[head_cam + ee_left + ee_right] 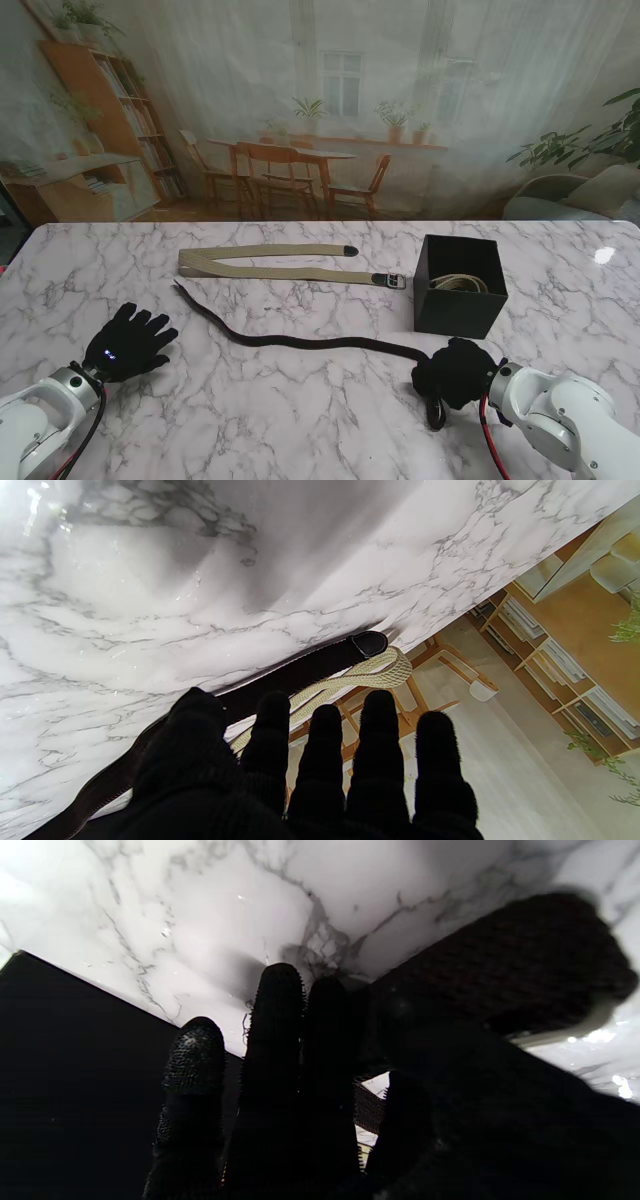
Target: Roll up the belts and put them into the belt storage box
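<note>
A black belt (300, 342) lies in a long curve across the middle of the marble table (300, 430). My right hand (455, 372) is shut on its right end, just in front of the black storage box (460, 300), and a small loop of belt sticks out nearer to me. In the right wrist view the woven belt (500, 960) curls over beside my thumb, with the box wall (75, 1065) close by. My left hand (130, 340) hovers open near the belt's far-left tip (367, 642), fingers spread. A beige belt (280, 262) lies folded farther from me.
A rolled beige belt (462, 284) sits inside the storage box. The folded beige belt's metal buckle (395, 281) lies just left of the box. The table's far edge meets a printed backdrop of a room.
</note>
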Controlling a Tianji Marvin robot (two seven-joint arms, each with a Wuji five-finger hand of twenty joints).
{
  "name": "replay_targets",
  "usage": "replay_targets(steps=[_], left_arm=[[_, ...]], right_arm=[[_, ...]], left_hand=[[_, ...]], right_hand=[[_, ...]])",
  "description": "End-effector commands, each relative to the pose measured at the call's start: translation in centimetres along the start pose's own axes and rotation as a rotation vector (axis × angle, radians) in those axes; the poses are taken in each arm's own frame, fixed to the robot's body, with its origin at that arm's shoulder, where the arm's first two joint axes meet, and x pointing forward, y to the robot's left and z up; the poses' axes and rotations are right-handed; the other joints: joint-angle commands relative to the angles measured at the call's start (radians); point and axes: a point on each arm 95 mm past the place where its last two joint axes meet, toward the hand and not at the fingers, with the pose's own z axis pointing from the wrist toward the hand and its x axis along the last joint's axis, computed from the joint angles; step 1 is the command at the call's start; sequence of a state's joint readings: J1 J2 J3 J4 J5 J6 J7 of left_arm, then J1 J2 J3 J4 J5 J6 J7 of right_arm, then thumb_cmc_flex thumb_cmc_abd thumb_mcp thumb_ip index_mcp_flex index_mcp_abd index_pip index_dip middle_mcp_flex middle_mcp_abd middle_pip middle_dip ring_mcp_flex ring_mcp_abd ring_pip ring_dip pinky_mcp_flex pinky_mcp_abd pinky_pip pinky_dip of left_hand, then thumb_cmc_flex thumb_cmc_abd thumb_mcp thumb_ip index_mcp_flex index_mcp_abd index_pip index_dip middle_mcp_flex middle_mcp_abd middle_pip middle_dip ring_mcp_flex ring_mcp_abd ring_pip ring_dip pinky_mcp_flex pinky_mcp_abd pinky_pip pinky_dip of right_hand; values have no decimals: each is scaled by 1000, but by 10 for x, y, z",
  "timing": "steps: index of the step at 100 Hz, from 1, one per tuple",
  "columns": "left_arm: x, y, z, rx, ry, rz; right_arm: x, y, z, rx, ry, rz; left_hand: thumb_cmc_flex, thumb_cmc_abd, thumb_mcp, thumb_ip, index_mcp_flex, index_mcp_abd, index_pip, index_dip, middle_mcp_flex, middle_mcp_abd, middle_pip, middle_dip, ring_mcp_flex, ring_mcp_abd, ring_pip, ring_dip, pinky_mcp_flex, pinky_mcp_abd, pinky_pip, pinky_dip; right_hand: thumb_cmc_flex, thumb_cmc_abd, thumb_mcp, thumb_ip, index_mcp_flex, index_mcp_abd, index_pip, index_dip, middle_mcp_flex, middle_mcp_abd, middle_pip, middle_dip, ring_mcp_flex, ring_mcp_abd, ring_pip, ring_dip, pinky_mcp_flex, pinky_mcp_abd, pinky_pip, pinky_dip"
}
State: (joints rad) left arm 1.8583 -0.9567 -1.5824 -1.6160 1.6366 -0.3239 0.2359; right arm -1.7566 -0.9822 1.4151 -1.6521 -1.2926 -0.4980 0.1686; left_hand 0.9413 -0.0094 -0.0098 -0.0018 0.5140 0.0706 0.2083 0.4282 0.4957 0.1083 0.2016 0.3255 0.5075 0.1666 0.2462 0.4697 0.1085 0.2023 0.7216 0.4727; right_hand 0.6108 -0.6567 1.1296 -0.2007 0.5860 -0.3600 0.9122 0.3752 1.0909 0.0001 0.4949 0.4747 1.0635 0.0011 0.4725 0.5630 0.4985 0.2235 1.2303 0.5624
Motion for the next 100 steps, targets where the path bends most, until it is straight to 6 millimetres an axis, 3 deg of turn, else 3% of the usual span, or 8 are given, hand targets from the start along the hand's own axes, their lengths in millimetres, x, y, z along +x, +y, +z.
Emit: replay_targets(steps=[1,17,34,44,66,79,89,100], left_arm=[[1,2,0,-15,3,-2],[1,2,0,-14,4,-2],[1,2,0,-14,4,-2],[1,2,0,-16,3,-2],[1,3,-1,-18,3,-2],[1,3,-1,-18,3,-2],[1,2,-1,-14,4,-2],[1,2,0,-9,5,-3]], right_arm=[[2,-4,0,18,-9,10],[4,-7,0,24,-16,70],[5,-8,-1,35,-13,99],[6,-8,0,34,-14,127],[6,-10,3,-23,-31,176],[4,-10,5,-66,-37,182],[2,-9,5,-86,-33,177],[0,-7,7,-100,-27,169]], left_hand=[[28,47,-11,-14,-10,25,12,12,-43,30,4,-8,-11,17,20,11,-15,37,-3,5],[26,47,-12,-14,-10,24,13,12,-45,29,3,-9,-11,18,19,11,-16,37,-3,5],[26,48,-12,-14,-9,24,13,12,-45,29,3,-9,-12,16,19,11,-17,38,-3,5],[26,47,-12,-14,-6,25,15,13,-44,29,3,-8,-12,17,19,11,-16,37,-3,5],[25,48,-12,-14,-6,24,15,13,-44,28,3,-8,-12,16,19,11,-17,37,-4,5],[25,47,-12,-14,-7,24,14,13,-43,28,3,-8,-11,17,19,11,-16,38,-4,5],[25,47,-12,-14,-16,26,10,11,-43,29,4,-8,-11,17,20,12,-16,37,-4,5],[25,47,-12,-14,-18,27,8,10,-42,27,5,-8,-10,17,20,12,-15,37,-3,5]], right_hand=[[-109,-19,-90,-56,110,-26,168,39,-86,24,2,-9,-28,28,46,-6,-30,47,13,3],[-154,-4,-132,-50,225,-122,154,81,-466,116,-20,-60,-247,41,-41,-61,-105,111,-54,6],[-156,-19,-106,-51,285,-32,213,-69,-697,212,-96,-216,-432,133,-230,-256,-173,216,-228,-85],[-141,-17,-95,-50,291,11,229,-85,-657,253,-125,-248,-413,169,-252,-288,-175,239,-261,-124],[-90,35,-127,-56,213,47,218,-84,-88,69,-7,-167,-200,99,-190,-252,-114,220,-222,-145],[-70,46,-131,-57,145,5,127,-56,71,41,130,-39,-102,94,-156,-213,-67,175,-166,-125],[-52,51,-115,-55,81,37,16,-145,177,7,193,-9,-44,43,-129,-192,-39,132,-134,-117],[-89,111,-42,68,-5,101,-254,-181,287,-17,215,-7,23,-7,-87,-158,-18,129,-111,-124]])
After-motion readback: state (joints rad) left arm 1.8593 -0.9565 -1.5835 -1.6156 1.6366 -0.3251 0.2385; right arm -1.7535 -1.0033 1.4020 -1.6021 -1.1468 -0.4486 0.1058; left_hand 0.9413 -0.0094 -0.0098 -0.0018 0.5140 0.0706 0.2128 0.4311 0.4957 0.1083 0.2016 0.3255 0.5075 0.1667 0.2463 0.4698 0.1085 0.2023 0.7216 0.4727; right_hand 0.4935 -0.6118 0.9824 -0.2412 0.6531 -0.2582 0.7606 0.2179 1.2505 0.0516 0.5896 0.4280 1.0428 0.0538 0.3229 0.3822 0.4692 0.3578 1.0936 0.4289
